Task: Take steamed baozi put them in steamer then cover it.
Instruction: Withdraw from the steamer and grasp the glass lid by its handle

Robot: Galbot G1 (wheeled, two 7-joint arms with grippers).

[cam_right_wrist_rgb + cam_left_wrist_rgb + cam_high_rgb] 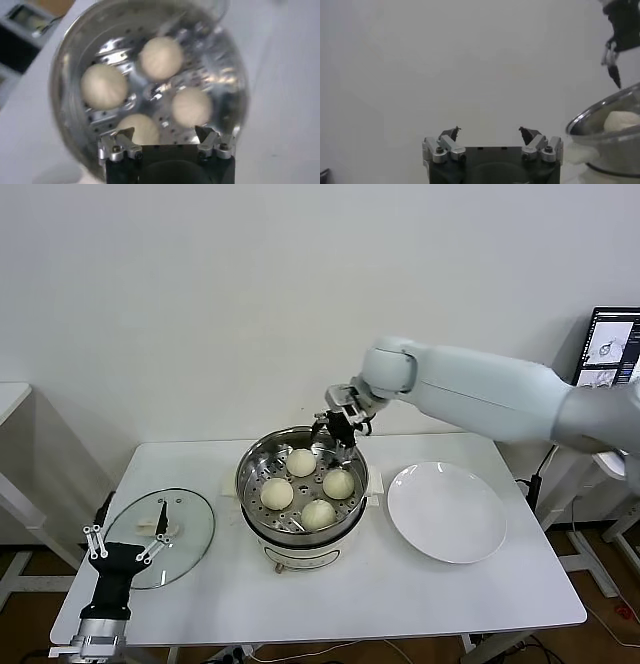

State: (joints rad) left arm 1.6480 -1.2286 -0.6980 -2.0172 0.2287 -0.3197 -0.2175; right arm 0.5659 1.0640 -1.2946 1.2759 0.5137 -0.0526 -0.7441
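Observation:
The steel steamer [243,484] stands mid-table with several cream baozi [301,462] on its perforated tray. My right gripper [340,429] hangs open just above the steamer's back rim, holding nothing. In the right wrist view it [164,132] looks down on the baozi [160,57] inside the steamer [62,75]. The glass cover [190,519] lies flat on the table to the left. My left gripper [122,549] stands open and empty over the cover's near edge. The left wrist view shows its open fingers [490,132] and the steamer [605,117] off to one side.
An empty white plate [447,511] lies to the right of the steamer. The white table [400,594] has bare surface in front of the steamer and plate. A monitor [610,344] stands at the far right, beyond the table.

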